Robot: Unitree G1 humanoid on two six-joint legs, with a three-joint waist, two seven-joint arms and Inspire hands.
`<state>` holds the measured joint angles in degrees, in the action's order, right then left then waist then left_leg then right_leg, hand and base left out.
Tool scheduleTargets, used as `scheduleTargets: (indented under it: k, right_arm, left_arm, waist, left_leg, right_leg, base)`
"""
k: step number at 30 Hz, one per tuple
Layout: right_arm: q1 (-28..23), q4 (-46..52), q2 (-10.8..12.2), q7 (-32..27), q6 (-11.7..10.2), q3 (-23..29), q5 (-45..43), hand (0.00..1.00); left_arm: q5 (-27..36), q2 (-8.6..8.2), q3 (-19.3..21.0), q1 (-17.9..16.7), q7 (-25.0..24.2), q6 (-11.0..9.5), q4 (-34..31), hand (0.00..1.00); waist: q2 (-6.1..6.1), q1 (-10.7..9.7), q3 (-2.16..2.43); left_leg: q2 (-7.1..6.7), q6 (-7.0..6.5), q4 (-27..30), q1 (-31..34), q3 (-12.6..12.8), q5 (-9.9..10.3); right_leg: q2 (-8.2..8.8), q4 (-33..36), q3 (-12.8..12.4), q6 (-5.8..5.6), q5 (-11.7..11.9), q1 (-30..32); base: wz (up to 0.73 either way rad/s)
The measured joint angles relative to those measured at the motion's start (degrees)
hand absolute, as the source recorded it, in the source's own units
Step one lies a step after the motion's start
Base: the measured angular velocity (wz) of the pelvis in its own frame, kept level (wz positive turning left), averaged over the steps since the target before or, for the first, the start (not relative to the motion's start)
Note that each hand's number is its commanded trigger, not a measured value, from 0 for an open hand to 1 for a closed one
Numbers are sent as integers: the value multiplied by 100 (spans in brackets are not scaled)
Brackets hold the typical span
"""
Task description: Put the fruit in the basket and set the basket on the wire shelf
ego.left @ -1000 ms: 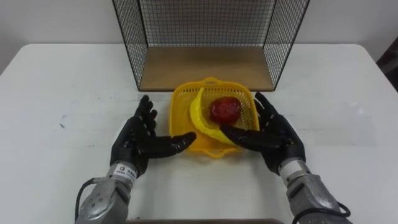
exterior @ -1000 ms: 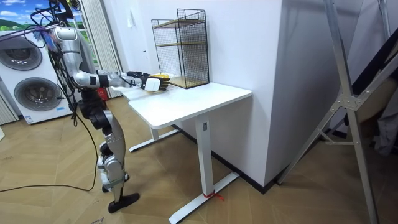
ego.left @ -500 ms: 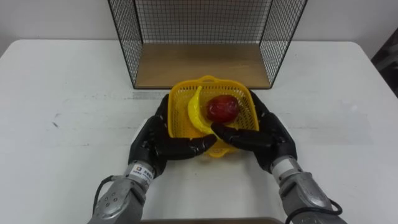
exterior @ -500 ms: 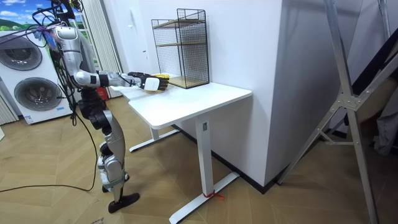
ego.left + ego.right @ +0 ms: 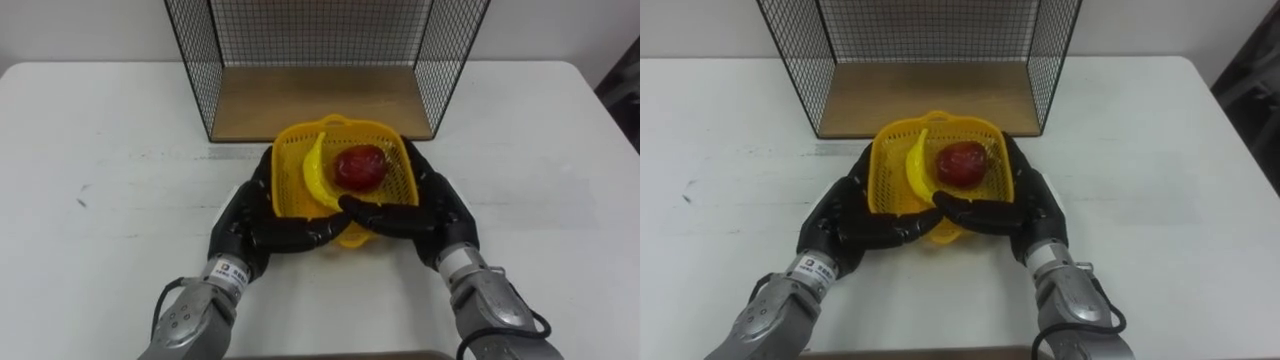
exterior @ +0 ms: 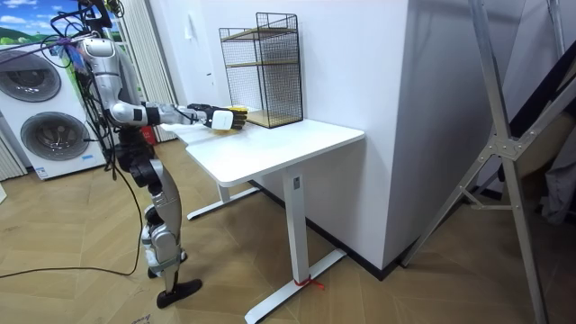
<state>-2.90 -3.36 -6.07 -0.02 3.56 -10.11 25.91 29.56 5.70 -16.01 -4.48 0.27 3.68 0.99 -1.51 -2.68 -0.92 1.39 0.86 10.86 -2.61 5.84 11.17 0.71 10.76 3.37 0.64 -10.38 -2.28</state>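
A white table (image 5: 100,150) fills the eye view, with the wire shelf (image 5: 320,100) standing at its far edge, upper middle of the frame. In the room view the robot stands at the table's end on the left, both arms stretched out over the top.

In the lower middle of the frame, the left hand (image 5: 245,225) and the right hand (image 5: 440,210) are cupped around the yellow basket (image 5: 370,124). The fingers run up its two side walls and the thumbs curl across its near rim, nearly meeting. The basket sits between the hands, just in front of the shelf's open mouth. It holds a banana (image 5: 315,175) on its left side and a red fruit (image 5: 360,167) beside it.

The fruit is in, so the step in hand looks like lifting the basket and carrying it forward onto the shelf's wooden floor. Both hands should rise together and stay level so that nothing rolls out. The basket's far rim must clear the front edge, and the wrists should stay inside the wire side panels.

A second ago both hands hung open above the table, on either side of the basket. Half a second ago they had moved in round it, and their pose looks the same now, the basket perhaps a touch nearer the shelf.
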Motion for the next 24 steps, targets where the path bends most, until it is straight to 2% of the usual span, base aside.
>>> scheduleTargets:
  k: [7, 12, 19, 24]
  right_arm:
    - [4, 236, -24, -75, -40, 4, -99, 0]
    - [84, 455, -7, -119, -131, 6, -176, 0]
    - [125, 484, 1, -114, -233, -31, -446, 0]
    - [200, 690, 3, -106, -302, 33, -586, 0]
  left_arm:
    - [8, -5, 6, 11, 1, -8, -214, 0]
    - [16, -32, 23, 18, 1, -194, -328, 0]
    - [-50, -40, 143, 24, 2, -219, -450, 0]
    - [-409, -42, 318, 26, 2, -257, -842, 0]
  waist:
    - [10, 2, 6]
    - [37, 2, 29]
    - [39, 6, 32]
    - [40, 0, 32]
  left_leg:
    - [3, 0, -5, 9, 31, 0]
    - [5, 0, -5, 1, 49, 0]
    - [7, 0, -5, -12, 42, 0]
    - [9, 0, 3, -21, 38, 0]
  right_leg:
    - [-1, 10, -10, 0, 1, 23]
    - [-2, 15, -13, 1, 2, 19]
    - [-7, 13, -2, 3, 3, -10]
    - [-5, 25, -3, 3, 3, -15]
  base:
    - [0]
    - [0]
    - [0]
    - [0]
